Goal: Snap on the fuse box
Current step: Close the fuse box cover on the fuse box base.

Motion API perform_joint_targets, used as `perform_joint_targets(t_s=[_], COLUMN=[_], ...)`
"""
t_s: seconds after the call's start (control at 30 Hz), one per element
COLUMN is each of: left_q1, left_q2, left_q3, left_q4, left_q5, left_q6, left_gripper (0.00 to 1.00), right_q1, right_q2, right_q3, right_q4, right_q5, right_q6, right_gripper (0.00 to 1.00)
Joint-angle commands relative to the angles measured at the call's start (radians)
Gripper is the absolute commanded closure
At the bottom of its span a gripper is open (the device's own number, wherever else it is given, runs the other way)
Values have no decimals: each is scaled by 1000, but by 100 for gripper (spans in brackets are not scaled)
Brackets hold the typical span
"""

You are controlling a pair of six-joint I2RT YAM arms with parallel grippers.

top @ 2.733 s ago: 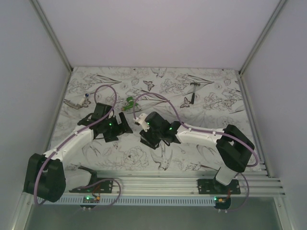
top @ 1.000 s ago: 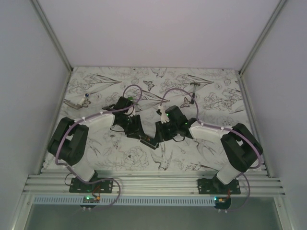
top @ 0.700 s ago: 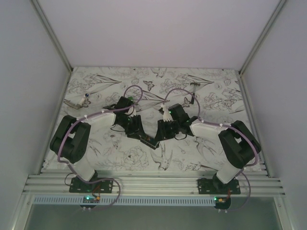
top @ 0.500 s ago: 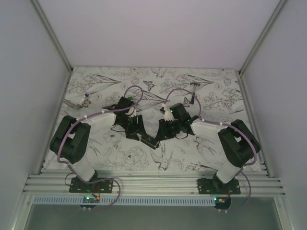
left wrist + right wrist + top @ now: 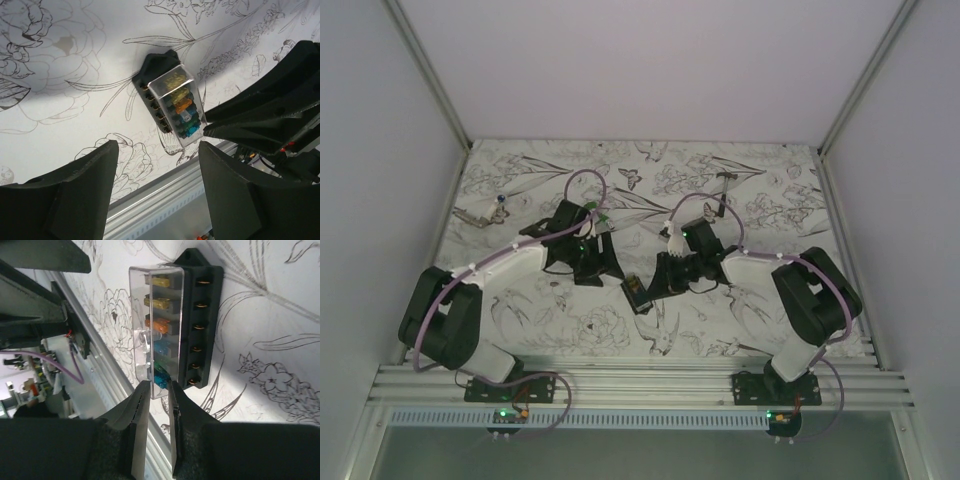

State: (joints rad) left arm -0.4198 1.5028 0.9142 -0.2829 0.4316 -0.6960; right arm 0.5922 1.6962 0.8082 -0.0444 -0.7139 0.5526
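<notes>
The fuse box [image 5: 638, 295] lies on the patterned table between my two grippers. It has a black base and a clear cover over a row of yellow, orange and blue fuses, seen close in the left wrist view [image 5: 172, 97] and the right wrist view [image 5: 175, 320]. My right gripper [image 5: 158, 386] is nearly shut, its fingertips [image 5: 141, 400] against the near end of the clear cover; in the top view [image 5: 653, 284] it sits at the box's right end. My left gripper [image 5: 159, 150] is open and empty, close to the box [image 5: 607, 270].
A small green piece [image 5: 592, 214] lies behind the left wrist. A dark hammer-shaped tool [image 5: 724, 188] lies at the back right, a small metal item [image 5: 480, 213] at the far left. An aluminium rail [image 5: 640, 385] runs along the near edge. White walls enclose the table.
My left gripper has moved in toward the fuse box. My right gripper has stayed at the box's end. The box has turned clockwise.
</notes>
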Motion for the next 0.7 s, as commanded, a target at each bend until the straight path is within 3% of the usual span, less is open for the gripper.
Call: perform_joint_targets(t_s=[0.0, 0.13, 0.3, 0.37, 0.67], left_q1=[-10, -35, -79, -92, -129], left_q2=[-13, 13, 51, 61, 117], left_q3=[-31, -26, 10, 26, 63], left_q4=[-25, -24, -20, -18, -16], left_q5=[-29, -30, -32, -37, -42], left_q6=[-29, -35, -43, -43, -52], left_gripper=[32, 32, 34, 35, 39], right_q1=[6, 31, 36, 35, 48], right_q2=[14, -6, -90, -104, 10], right_q3=[-45, -34, -25, -15, -13], right_q4=[66, 26, 9, -4, 116], right_q5=[-65, -5, 68, 96, 48], right_q6=[76, 49, 25, 13, 53], right_gripper=[77, 76, 46, 41, 42])
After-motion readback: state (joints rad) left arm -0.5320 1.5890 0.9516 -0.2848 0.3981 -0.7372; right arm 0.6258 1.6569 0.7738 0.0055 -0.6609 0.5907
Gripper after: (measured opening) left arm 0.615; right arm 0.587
